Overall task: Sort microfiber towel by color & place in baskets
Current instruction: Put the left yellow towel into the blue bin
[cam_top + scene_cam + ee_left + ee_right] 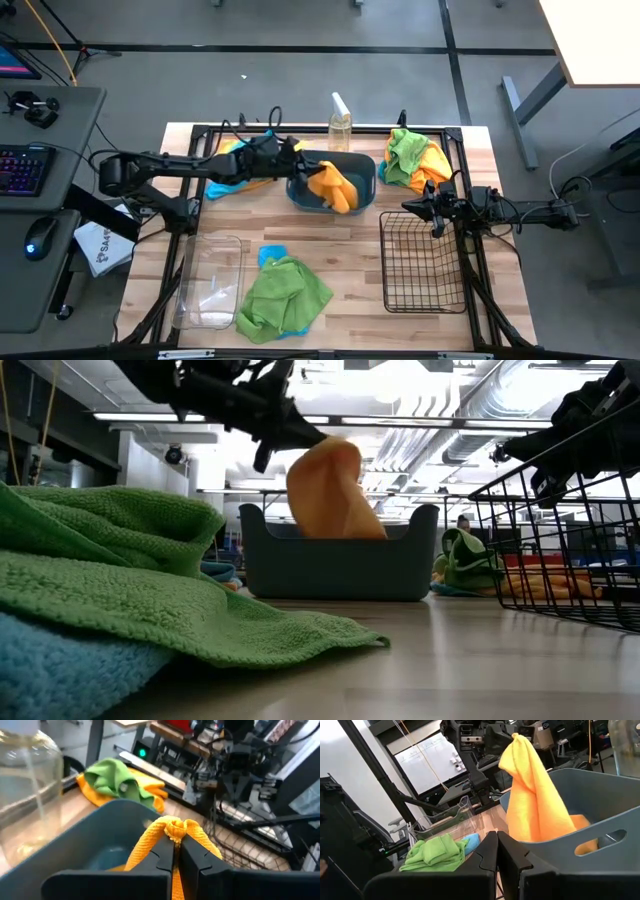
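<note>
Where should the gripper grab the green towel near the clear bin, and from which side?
Pinch the raised, rumpled middle of the green towel, coming straight down from above. It lies spread over a blue towel, so a high fold, not a flat edge, likely avoids catching the blue one. The clear bin stands beside it.

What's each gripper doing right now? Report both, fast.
Left gripper: shut on the orange towel, holding it over the teal tub.
Right gripper: shut, holding nothing, beside the wire basket.

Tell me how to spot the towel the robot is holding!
Find the dark teal tub at the table's far middle, by the spray bottle. The left gripper pinches an orange towel dangling into it. It's the only towel hanging up; the others lie in piles.
</note>
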